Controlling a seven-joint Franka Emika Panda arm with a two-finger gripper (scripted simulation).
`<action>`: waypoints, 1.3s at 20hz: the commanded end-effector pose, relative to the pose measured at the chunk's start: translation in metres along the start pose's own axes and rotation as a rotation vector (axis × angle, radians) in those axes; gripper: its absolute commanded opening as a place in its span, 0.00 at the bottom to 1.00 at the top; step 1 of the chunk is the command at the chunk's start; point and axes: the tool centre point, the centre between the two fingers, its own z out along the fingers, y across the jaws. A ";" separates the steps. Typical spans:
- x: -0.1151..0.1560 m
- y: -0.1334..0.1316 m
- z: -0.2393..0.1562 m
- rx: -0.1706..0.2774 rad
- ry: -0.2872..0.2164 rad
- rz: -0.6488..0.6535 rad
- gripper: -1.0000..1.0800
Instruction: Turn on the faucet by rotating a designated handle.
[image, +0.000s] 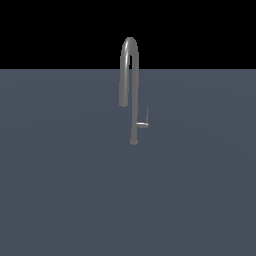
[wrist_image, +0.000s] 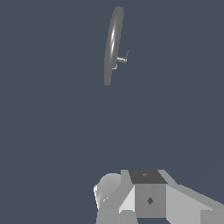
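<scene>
Judging from the wrist view, the hand (wrist_image: 148, 197) hung well apart from the faucet (wrist_image: 112, 43), with only its blocky grey body in sight; the fingertips were cut off at the picture's edge, so whether they were spread or closed could not be told. The exterior view showed no part of the arm at all.

Out past the hand lay bare counter (image: 60, 190), and then the faucet (image: 130, 75), standing upright about midway across it and toward its far edge. Its gooseneck spout arched over and dropped beside the straight stem. Low on the stem, the handle (image: 143, 122) stuck out as a short horizontal stub with a thin rod rising from its end; in the wrist view the handle (wrist_image: 122, 58) showed just beside the foreshortened spout.

The step in hand seemed to be the approach. To do it well, the hand should probably come in on the handle's side, clear of the spout, and meet the thin rod, not the stem. A push near the rod's end would likely turn it most easily. A hasty contact might slip off so slim a lever.
</scene>
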 end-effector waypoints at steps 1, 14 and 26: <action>0.000 0.000 0.000 0.000 0.000 0.000 0.00; 0.024 -0.001 0.005 0.062 -0.054 0.065 0.00; 0.088 0.003 0.026 0.229 -0.198 0.240 0.00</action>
